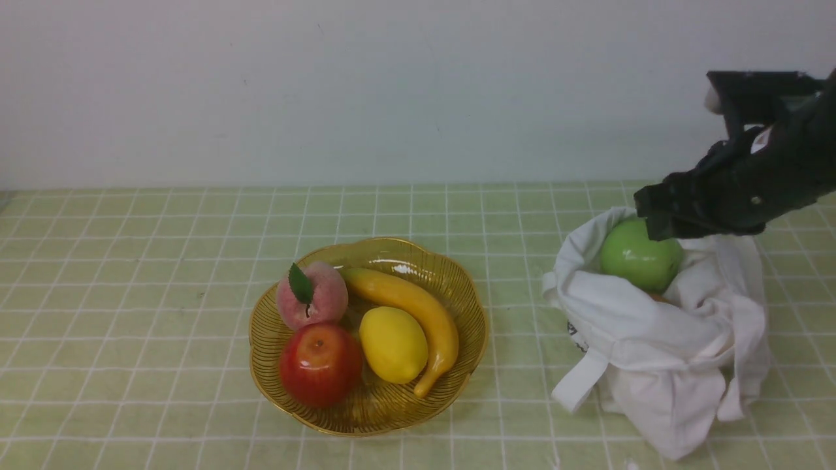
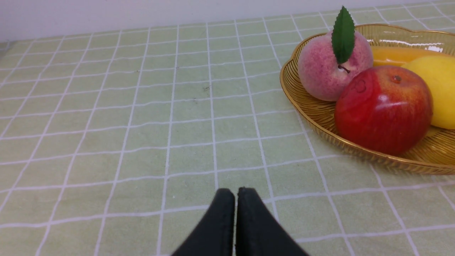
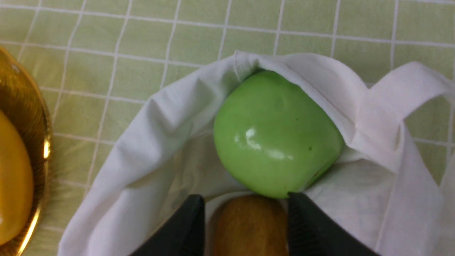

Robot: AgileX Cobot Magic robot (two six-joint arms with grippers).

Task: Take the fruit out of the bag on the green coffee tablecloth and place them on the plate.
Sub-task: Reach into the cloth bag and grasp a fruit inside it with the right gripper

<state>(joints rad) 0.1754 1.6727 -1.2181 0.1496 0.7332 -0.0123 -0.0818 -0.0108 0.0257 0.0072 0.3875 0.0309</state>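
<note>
Bag: soft white cloth (image 1: 653, 320), crumpled open on the tabletop (image 1: 196, 326)
Green apple: round, glossy (image 1: 641, 256), inside the bag's mouth, against an orange-brown fruit (image 3: 250, 225)
Right jaws (image 3: 247, 201): spread partway, empty, above the bag
Left jaws (image 2: 235, 193): pressed together, empty

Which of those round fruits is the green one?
The green apple, lying in the white bag; the apple in the golden dish is red.
</note>
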